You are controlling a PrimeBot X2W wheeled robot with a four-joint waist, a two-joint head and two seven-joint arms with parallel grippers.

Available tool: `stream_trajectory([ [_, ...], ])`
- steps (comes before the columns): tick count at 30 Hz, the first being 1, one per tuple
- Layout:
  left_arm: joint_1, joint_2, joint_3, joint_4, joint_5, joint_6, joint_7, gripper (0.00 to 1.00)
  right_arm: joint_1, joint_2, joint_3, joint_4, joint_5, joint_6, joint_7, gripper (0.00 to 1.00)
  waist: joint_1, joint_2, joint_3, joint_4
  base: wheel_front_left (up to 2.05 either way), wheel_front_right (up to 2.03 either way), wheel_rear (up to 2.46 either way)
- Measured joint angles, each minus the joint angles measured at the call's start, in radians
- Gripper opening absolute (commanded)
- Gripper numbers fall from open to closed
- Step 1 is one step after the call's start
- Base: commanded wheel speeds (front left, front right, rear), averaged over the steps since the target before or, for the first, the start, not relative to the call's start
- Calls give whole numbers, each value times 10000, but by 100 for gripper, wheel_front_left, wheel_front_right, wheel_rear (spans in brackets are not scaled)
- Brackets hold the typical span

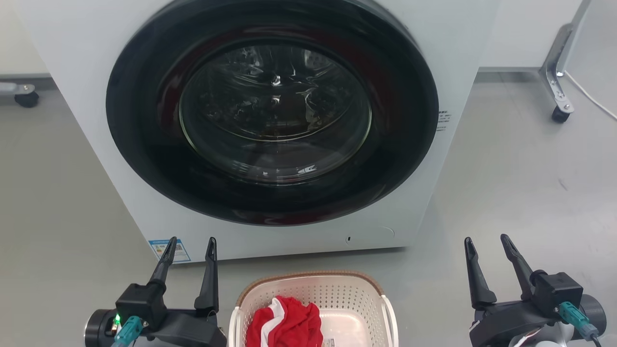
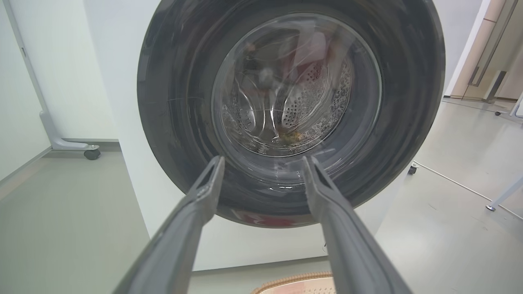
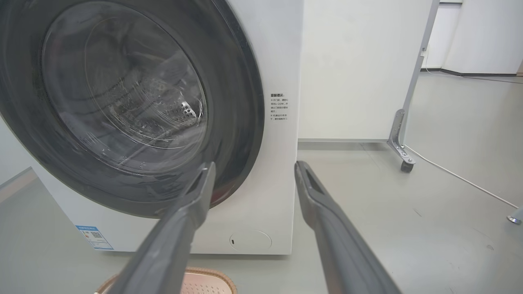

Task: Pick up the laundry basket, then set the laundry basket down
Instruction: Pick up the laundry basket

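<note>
There is one washing machine [image 1: 87, 96], one laundry basket [image 1: 308, 284] and one red-and-white garment [image 1: 284, 323]. The machine's front carries two stickers: one blue sticker [image 1: 182, 251], one text label [image 1: 444, 120]. There are two grippers, the left gripper [image 1: 190, 246] and the right gripper [image 1: 484, 243], each with two fingers.

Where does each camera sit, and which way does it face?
Head view: head, looking forward and down at washing machine and laundry basket; left gripper, right gripper show.
Left wrist view: left wrist, facing the door along its fingers.
Right wrist view: right wrist, facing the door's right side along its fingers.
All share: machine, basket rim.
</note>
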Motion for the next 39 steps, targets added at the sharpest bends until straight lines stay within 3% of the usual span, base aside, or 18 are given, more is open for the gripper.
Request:
stream_trajectory([
  [17,-284,-146,-123,65,77,0,284,100,-491,21,27,-75,104,54,203,100,1,1,1554,10,0,0,0],
  [28,-1294,-276,-201,934,-8,-130,675,100,-1319,211,150,453,159,173,474,100,2,1,3029,-46,0,0,0],
  [39,-2801,-316,-284,2370,-94,-552,1216,100,-2678,343,353,1363,163,441,892,100,1,2,4565,-94,0,0,0],
])
